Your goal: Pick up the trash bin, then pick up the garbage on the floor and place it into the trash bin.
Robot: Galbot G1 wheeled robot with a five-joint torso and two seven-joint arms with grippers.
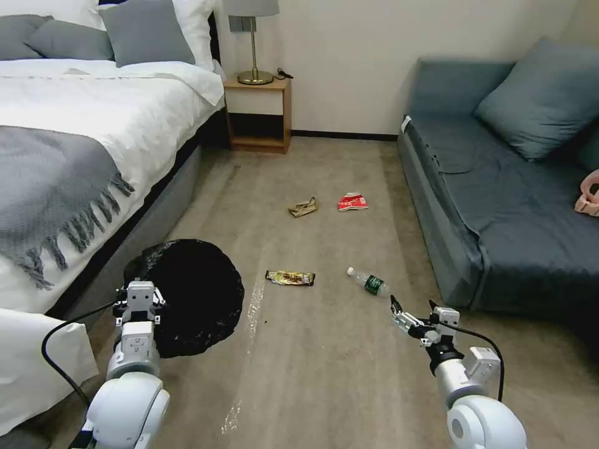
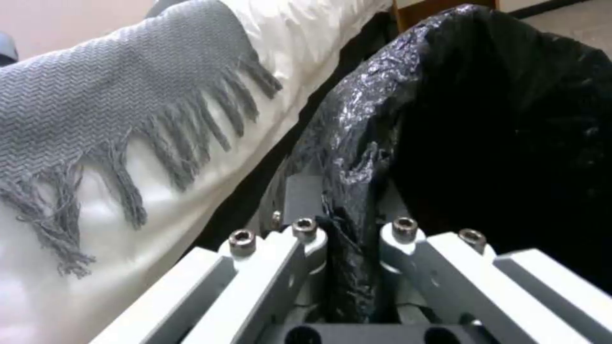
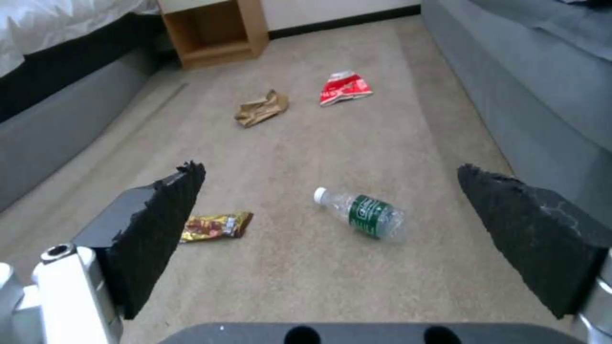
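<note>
Head view: left end effector [image 1: 140, 298] clenched on trash bin [image 1: 187, 296] rim; right end effector [image 1: 412, 309] released above bottle [image 1: 369, 282].

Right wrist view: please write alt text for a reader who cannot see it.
The right end effector hangs open above beige carpet, its two black pads framing a clear green-labelled bottle lying on its side. A yellow-brown snack wrapper lies beside one pad; farther off lie a tan paper scrap and a red-and-white packet, before a wooden nightstand.
</note>
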